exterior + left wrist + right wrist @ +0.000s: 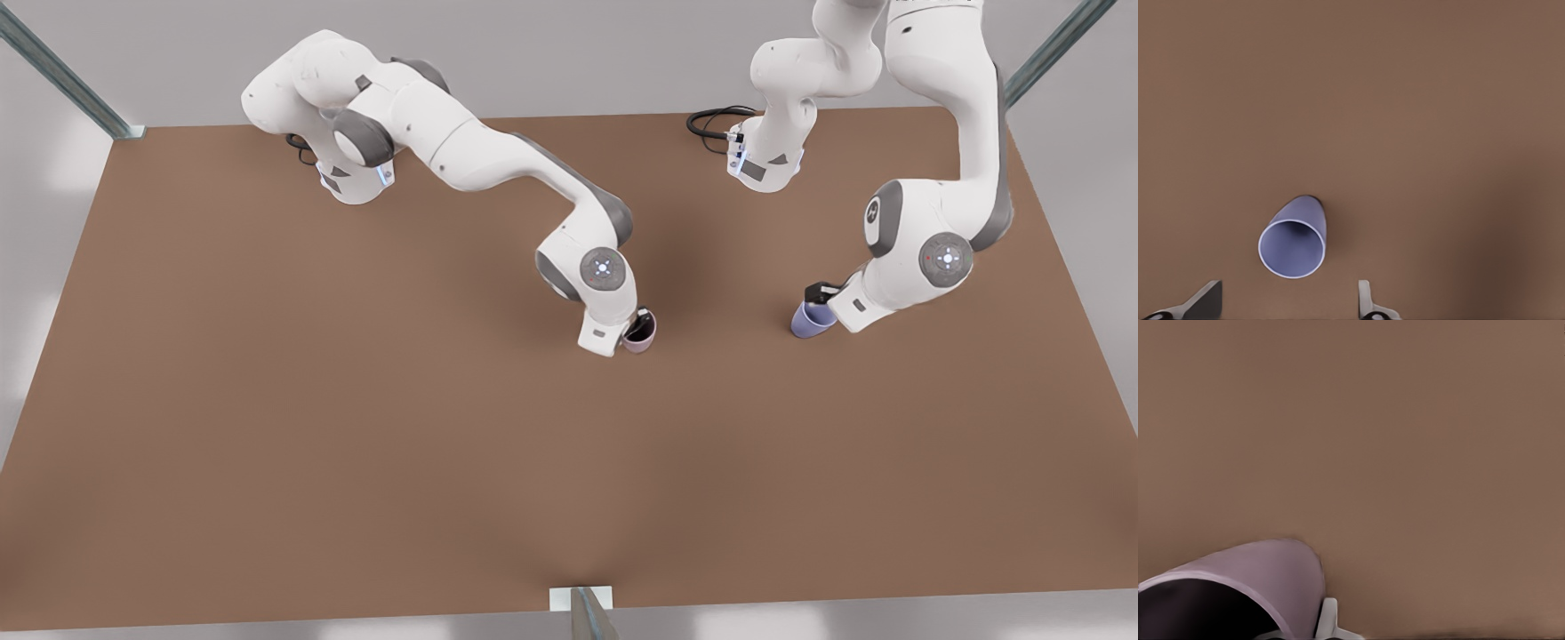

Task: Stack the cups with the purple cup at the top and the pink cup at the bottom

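Front view, right hand gripping pink cup, left hand wide over purple cup.

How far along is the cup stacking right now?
No stack yet: the cups stand apart on the table. In hand: the right gripper is at the pink cup, a finger outside its wall, while the left gripper hovers open above the purple cup. Left: gripping and lifting the purple cup, then nesting it into the pink one.
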Motion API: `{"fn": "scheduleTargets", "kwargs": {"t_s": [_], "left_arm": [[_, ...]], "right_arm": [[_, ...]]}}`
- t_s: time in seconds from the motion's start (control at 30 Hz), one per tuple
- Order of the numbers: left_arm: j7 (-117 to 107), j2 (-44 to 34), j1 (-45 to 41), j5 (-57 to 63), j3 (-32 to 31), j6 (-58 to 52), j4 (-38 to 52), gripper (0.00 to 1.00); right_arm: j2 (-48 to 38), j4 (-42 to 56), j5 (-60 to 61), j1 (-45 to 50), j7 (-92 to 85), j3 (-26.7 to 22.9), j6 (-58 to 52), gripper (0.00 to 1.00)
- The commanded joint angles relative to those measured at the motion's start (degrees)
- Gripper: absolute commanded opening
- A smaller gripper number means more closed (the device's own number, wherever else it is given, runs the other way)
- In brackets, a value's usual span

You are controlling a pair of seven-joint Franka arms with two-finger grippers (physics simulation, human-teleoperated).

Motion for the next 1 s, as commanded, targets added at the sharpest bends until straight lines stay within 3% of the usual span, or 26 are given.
{"fn": "scheduleTargets", "kwargs": {"t_s": [0.0, 0.37, 0.4, 0.47, 0.5, 0.73, 0.8, 0.87, 0.93, 0.97], "left_arm": [[-0.03, -0.21, 0.03, -0.05, -0.08, 18.13, -3.88, 1.0], [-0.03, 0.58, 0.03, -0.14, -0.08, 35.36, -20.05, 1.0], [-0.03, 0.67, 0.03, -0.14, -0.08, 35.36, -20.41, 1.0], [-0.03, 1.02, 0.03, -0.14, -0.08, 35.36, -20.67, 1.0], [-0.03, 1.45, 0.03, -0.14, 0.01, 35.36, -20.67, 1.0], [-0.03, 4.0, 0.03, -0.14, 0.01, 35.19, -21.55, 1.0], [-0.03, 4.97, 0.03, -0.14, -0.08, 35.19, -21.46, 0.68], [-0.03, 5.5, 0.03, -0.14, 0.01, 35.27, -21.46, 0.57], [-0.03, 5.76, 0.03, -0.14, -0.08, 35.27, -21.46, 0.46], [-0.03, 5.76, 0.03, -0.14, 0.01, 35.27, -21.46, 0.43]], "right_arm": [[0.68, 0.16, -0.35, 0.24, 32.33, -0.06, -1.36, 0.21], [2.44, 0.07, -0.09, 1.03, 32.77, -0.32, 4.88, 0.21], [2.71, 0.07, -0.18, 1.03, 32.77, -0.32, 4.96, 0.23], [3.06, -0.37, -0.09, 1.11, 32.77, -0.32, 6.63, 0.41], [2.97, -0.37, -0.09, 1.03, 32.68, -0.32, 6.19, 0.44], [-1.94, -4.15, 0.09, 1.12, 32.33, -0.76, 6.29, 0.49], [-6.16, -4.32, 0.18, 1.64, 32.07, -3.13, 5.93, 0.5], [-14.68, -11.77, 0.35, 0.94, 28.12, -3.75, 5.84, 0.51], [-30.5, -27.08, 0.27, -5.29, 25.04, -5.69, 1.64, 0.52], [-36.21, -27.61, 0.53, -14.32, 17.59, -5.34, -10.73, 0.84]]}}
